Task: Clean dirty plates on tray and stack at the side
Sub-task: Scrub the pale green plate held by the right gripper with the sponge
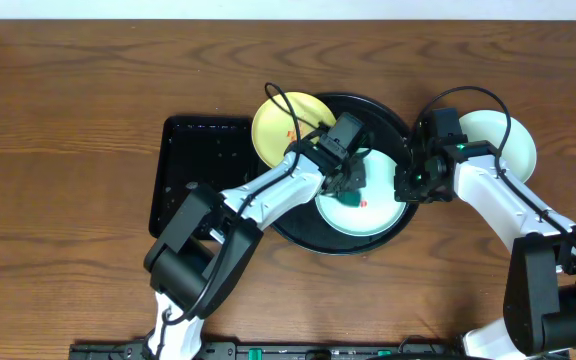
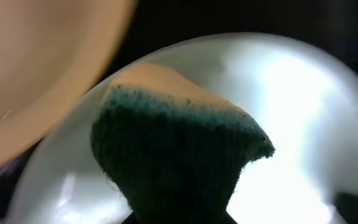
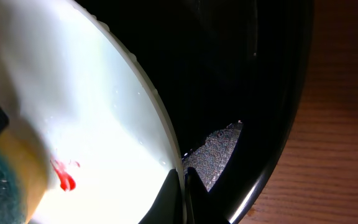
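Overhead, the round black tray (image 1: pixel 389 118) sits mid-table on the brown wood tabletop (image 1: pixel 68 120), with a smaller rectangular tray (image 1: pixel 203 165) just to its left. A mint plate (image 1: pixel 368 215) lies inside the round tray. A yellow plate (image 1: pixel 280 122) overlaps the tray's upper-left rim, and a pale plate (image 1: pixel 503 140) rests on the bare wood just beside the tray on the right. The left gripper (image 1: pixel 349 180) hangs over the mint plate, clenched on a green sponge (image 1: pixel 354 197). The right gripper (image 1: pixel 409 186) is at that plate's right edge. From the left wrist, the sponge (image 2: pixel 179 162) fills the middle of the picture, dark green with a tan layer on top, and rises from the bottom edge, where the fingers gripping it are hard to make out. The glossy mint plate (image 2: pixel 303 99) lies behind it and the yellow plate (image 2: pixel 42 62) crosses the upper-left corner. From the right wrist, the two fingertips are pinched together on the mint plate's rim (image 3: pixel 160 130), with the black tray (image 3: pixel 229 62) under and beside it. A small red smear (image 3: pixel 64 178) marks the plate, just beside the sponge at the lower left.
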Robot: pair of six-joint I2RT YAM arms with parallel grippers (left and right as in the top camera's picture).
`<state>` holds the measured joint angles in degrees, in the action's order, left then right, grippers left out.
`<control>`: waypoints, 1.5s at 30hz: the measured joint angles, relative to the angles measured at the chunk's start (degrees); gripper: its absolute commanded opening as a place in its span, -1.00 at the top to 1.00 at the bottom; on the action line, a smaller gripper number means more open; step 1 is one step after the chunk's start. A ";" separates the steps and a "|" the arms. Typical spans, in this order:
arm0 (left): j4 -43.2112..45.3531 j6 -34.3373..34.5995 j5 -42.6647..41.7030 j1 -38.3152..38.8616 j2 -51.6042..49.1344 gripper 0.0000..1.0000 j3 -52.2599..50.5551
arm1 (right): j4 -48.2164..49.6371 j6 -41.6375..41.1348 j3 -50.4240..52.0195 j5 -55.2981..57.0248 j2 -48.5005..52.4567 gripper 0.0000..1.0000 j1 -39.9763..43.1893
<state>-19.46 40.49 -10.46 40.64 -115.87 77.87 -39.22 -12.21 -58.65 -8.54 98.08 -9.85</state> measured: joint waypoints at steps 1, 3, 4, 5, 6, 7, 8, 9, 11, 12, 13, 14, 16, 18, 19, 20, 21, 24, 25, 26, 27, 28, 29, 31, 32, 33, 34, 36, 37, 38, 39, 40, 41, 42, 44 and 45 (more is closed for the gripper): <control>1.86 -0.50 -0.15 0.13 0.46 0.85 0.00 | -0.02 0.00 0.00 0.00 0.00 0.98 0.00; 4.59 -0.70 -0.15 0.46 1.20 0.85 0.00 | -0.15 -0.09 0.00 0.00 0.00 0.98 0.00; 5.73 -0.59 -0.15 0.66 1.38 0.85 0.00 | -0.22 -0.17 0.00 -0.02 0.00 0.98 0.00; 6.62 -0.33 -0.13 0.81 1.44 0.85 0.00 | -0.26 -0.20 0.00 -0.02 0.00 0.98 0.00; 7.06 0.09 -0.13 1.01 1.44 0.85 0.00 | -0.28 -0.22 0.00 -0.02 0.00 0.98 0.00; 7.04 0.74 -0.13 1.16 1.38 0.85 0.00 | -0.28 -0.22 0.00 -0.02 0.00 0.98 0.00; 7.04 1.68 -0.15 1.33 1.18 0.85 0.00 | -0.28 -0.31 0.00 -0.02 0.00 0.98 0.00; 7.10 2.36 -0.15 1.44 0.98 0.85 0.00 | -0.28 -0.33 0.00 -0.02 0.00 0.98 0.00; 7.17 3.96 -0.15 1.66 0.09 0.85 0.00 | -0.31 -0.35 0.00 -0.02 0.00 0.98 0.00; 7.37 4.55 -0.15 1.81 -0.48 0.85 0.00 | -0.31 -0.35 0.00 -0.02 0.00 0.98 0.00; 7.56 4.87 -0.17 1.95 -1.16 0.85 0.00 | -0.28 -0.35 0.00 -0.02 0.00 0.98 0.00; 7.72 5.25 -0.20 2.16 -1.81 0.85 0.00 | -0.31 -0.35 0.00 -0.02 0.00 0.98 0.00; 7.85 5.99 -0.28 2.67 -2.86 0.85 -0.02 | -0.42 -0.35 0.00 -0.02 0.00 0.98 0.00; 7.91 6.14 -0.20 3.10 -3.08 0.85 0.00 | -0.61 -0.37 0.00 0.00 0.00 0.98 0.00; 7.72 6.23 -0.04 3.32 -3.08 0.86 0.00 | -0.61 -0.37 0.00 0.02 0.00 0.98 0.00; 7.23 6.23 0.15 3.48 -3.08 0.85 0.02 | -0.63 -0.37 0.00 0.02 0.00 0.98 0.00; 6.12 6.25 0.37 3.61 -3.08 0.85 0.04 | -0.76 -0.37 0.02 0.00 0.02 0.98 0.00; 1.25 6.43 1.11 3.85 -2.93 0.85 0.94 | -0.85 -0.39 0.26 0.02 0.02 0.98 0.00; -0.55 6.43 1.49 3.89 -2.82 0.85 1.11 | -0.83 -0.39 0.28 0.02 0.02 0.98 0.00; -2.19 6.43 1.64 3.91 -2.62 0.86 1.22 | -0.83 -0.39 0.28 0.04 0.02 0.98 0.00; -3.72 6.43 1.84 3.96 -2.43 0.85 1.27 | -0.83 -0.39 0.28 0.04 0.02 0.98 0.00; -4.90 6.40 1.86 4.00 -2.27 0.85 1.27 | -0.81 -0.37 0.28 0.04 0.02 0.98 0.00; -5.77 6.19 1.88 4.04 -2.21 0.86 1.27 | -0.83 -0.37 0.28 0.07 0.02 0.98 0.00; -6.01 5.70 1.88 4.07 -2.10 0.85 1.27 | -0.81 -0.37 0.28 0.11 0.02 0.98 0.00; -6.05 5.38 1.90 4.04 -2.08 0.85 1.27 | -0.83 -0.37 0.28 0.15 0.02 0.98 0.00; -5.99 4.87 1.99 4.04 -2.05 0.85 1.27 | -0.83 -0.37 0.28 0.20 0.02 0.98 0.00; -5.77 4.59 2.10 4.04 -1.99 0.85 1.27 | -0.81 -0.37 0.28 0.22 0.02 0.98 0.00; -4.70 4.24 2.29 3.82 -1.88 0.85 1.22 | -0.63 -0.37 0.28 0.26 0.02 0.98 0.00; -3.32 4.13 2.32 3.69 -1.88 0.85 1.16 | -0.57 -0.37 0.28 0.31 0.02 0.98 0.00; -1.66 4.04 2.36 3.50 -1.90 0.85 1.07 | -0.57 -0.37 0.28 0.33 0.02 0.98 0.02; 0.31 4.02 2.47 3.19 -1.99 0.85 0.90 | -0.57 -0.37 0.28 0.33 0.02 0.98 0.02; 2.03 4.00 2.69 2.82 -2.01 0.85 0.85 | -0.61 -0.37 0.28 0.31 0.02 0.98 0.02; 3.69 4.02 2.99 2.40 -2.01 0.85 0.70 | -0.61 -0.37 0.28 0.24 0.02 0.98 0.00; 5.18 4.04 3.48 2.05 -2.01 0.85 0.68 | -0.72 -0.37 0.28 0.20 0.02 0.98 0.00; 7.76 4.07 4.83 1.42 -2.01 0.85 0.63 | -0.76 -0.37 0.28 0.17 0.02 0.98 0.00; 8.72 4.04 5.64 1.20 -2.01 0.85 0.63 | -0.83 -0.37 0.28 0.15 0.02 0.98 0.00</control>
<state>-10.74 44.53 -4.82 41.85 -117.89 78.50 -40.05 -12.58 -58.37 -8.38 98.10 -9.85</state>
